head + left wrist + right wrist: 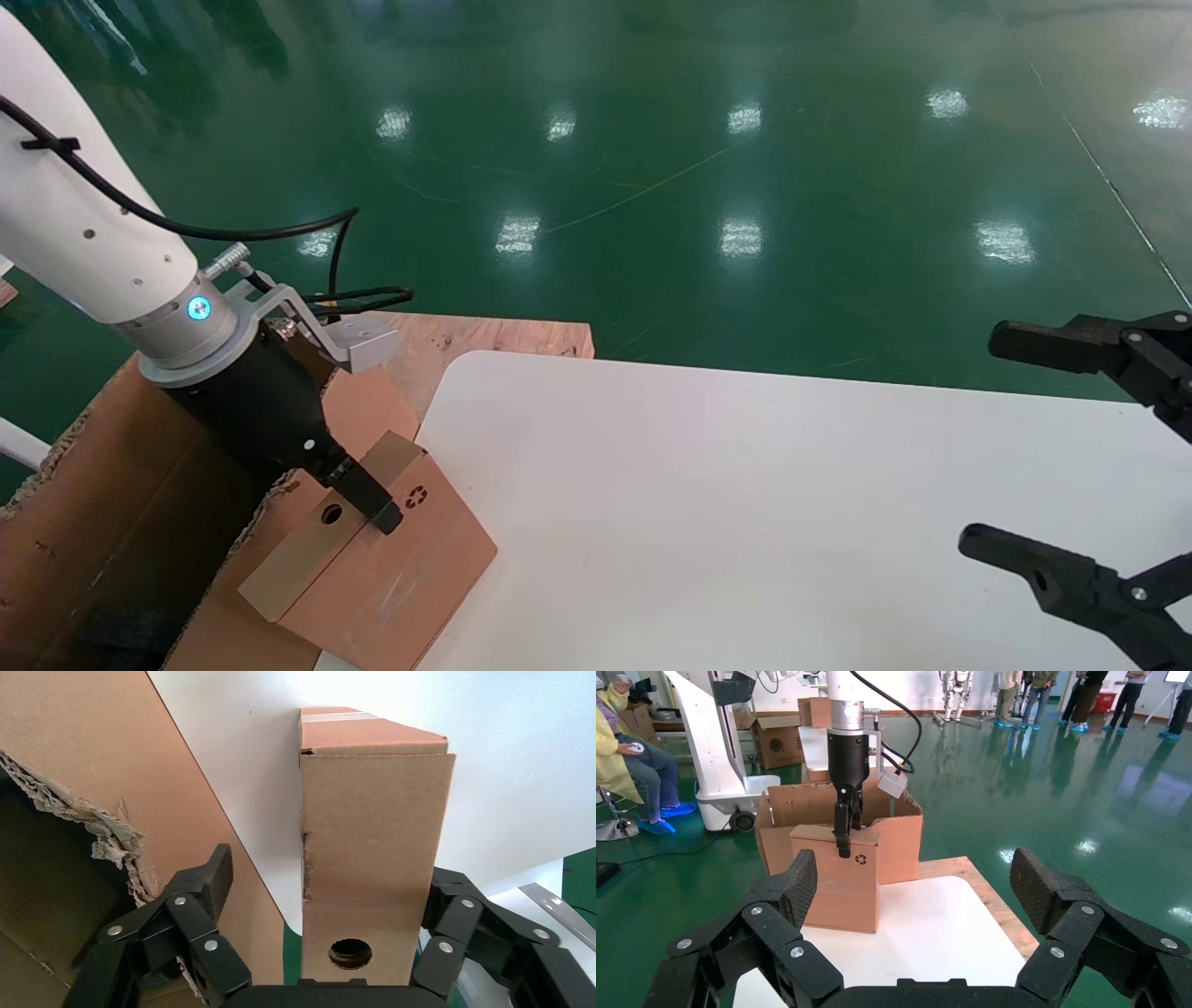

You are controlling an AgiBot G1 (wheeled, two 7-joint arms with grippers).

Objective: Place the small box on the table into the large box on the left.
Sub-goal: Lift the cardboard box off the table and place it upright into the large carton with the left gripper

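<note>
Head view shows a smooth white table (745, 522) over a shiny green floor (652, 140). At its left edge, the left gripper (372, 508) straddles the small brown cardboard box (372, 568), touching the big torn brown box (102, 503). Right gripper (1052, 457) hangs released, well apart.

head view downward, left wrist view close, right wrist view distant, both showing small box (372, 846)
</note>
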